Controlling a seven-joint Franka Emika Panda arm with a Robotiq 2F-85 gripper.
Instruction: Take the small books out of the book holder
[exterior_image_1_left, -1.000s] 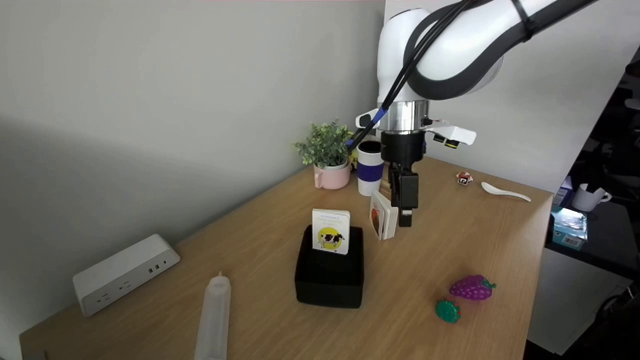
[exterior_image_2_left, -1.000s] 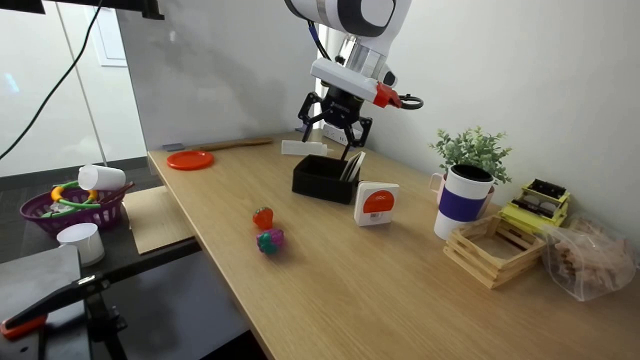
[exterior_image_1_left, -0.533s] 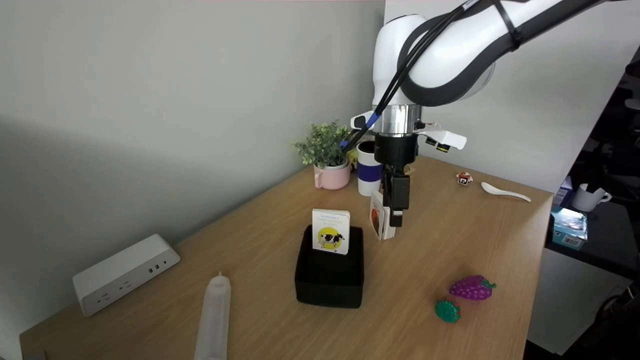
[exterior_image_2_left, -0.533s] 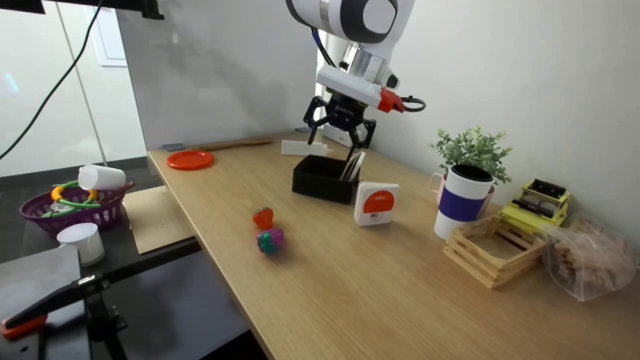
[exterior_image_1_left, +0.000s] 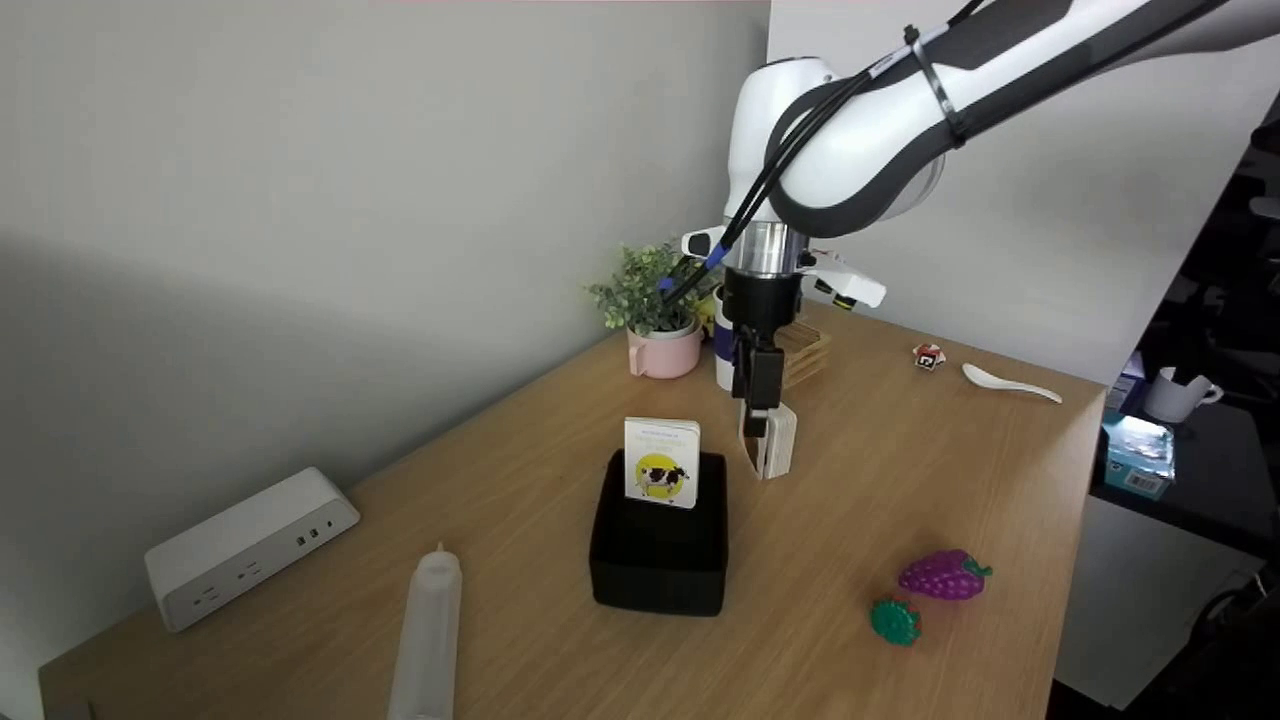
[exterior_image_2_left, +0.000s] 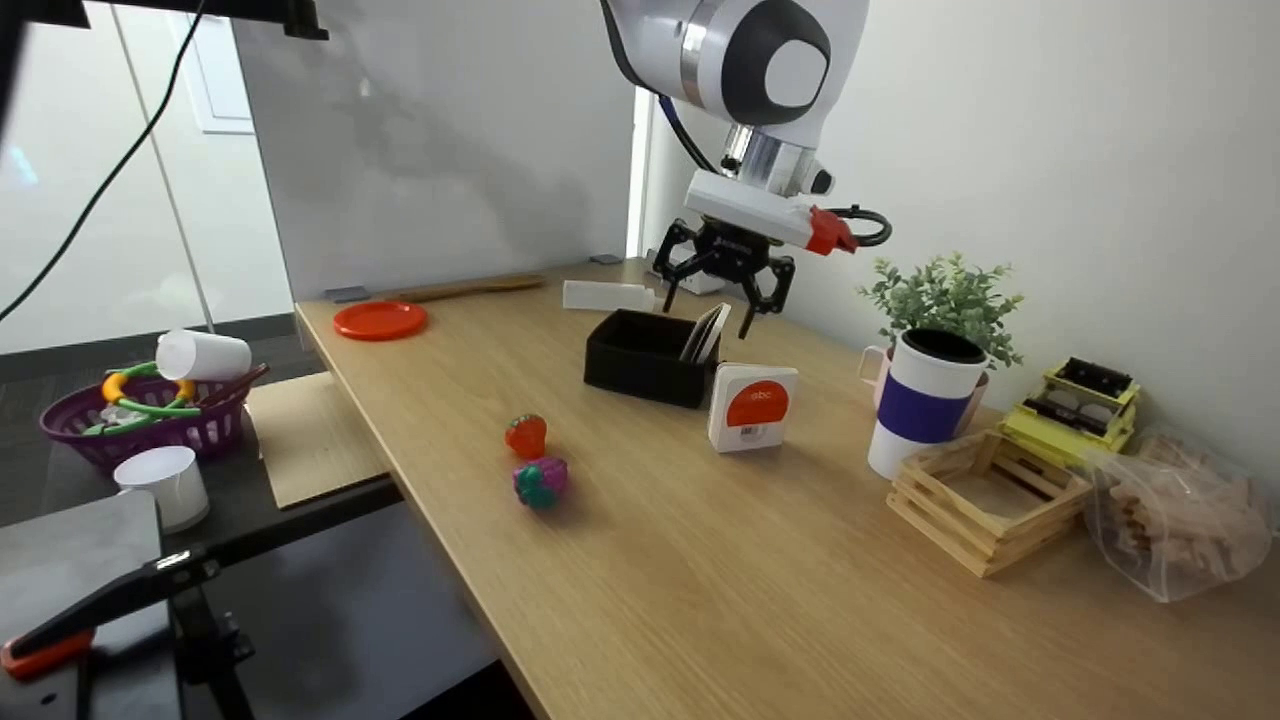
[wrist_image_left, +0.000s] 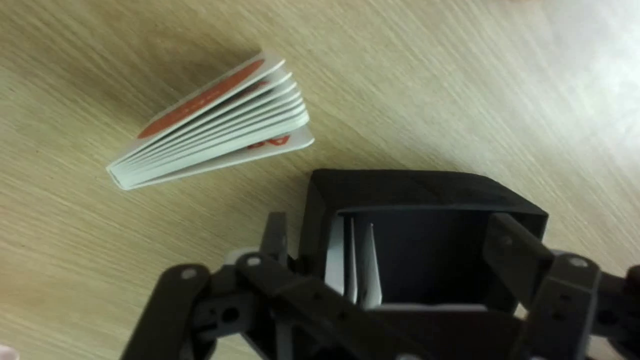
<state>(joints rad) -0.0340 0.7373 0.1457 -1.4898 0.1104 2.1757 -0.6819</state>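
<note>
Drifting in front of the abc book (exterior_image_1_left: 779, 442) in an exterior view since half a second ago, your gripper (exterior_image_2_left: 705, 322) has fingers (wrist_image_left: 515, 254) spread wide, the cow book (exterior_image_1_left: 662, 463) between them in the wrist view. That one's thin white board, rounded corners, leaning in the boxy black holder (exterior_image_1_left: 657, 592); abc stands fanned on the wood-grain table (wrist_image_left: 75, 250).

The book holder (exterior_image_2_left: 640, 366) is plain black, the abc book (exterior_image_2_left: 752, 408) red-on-white.
</note>
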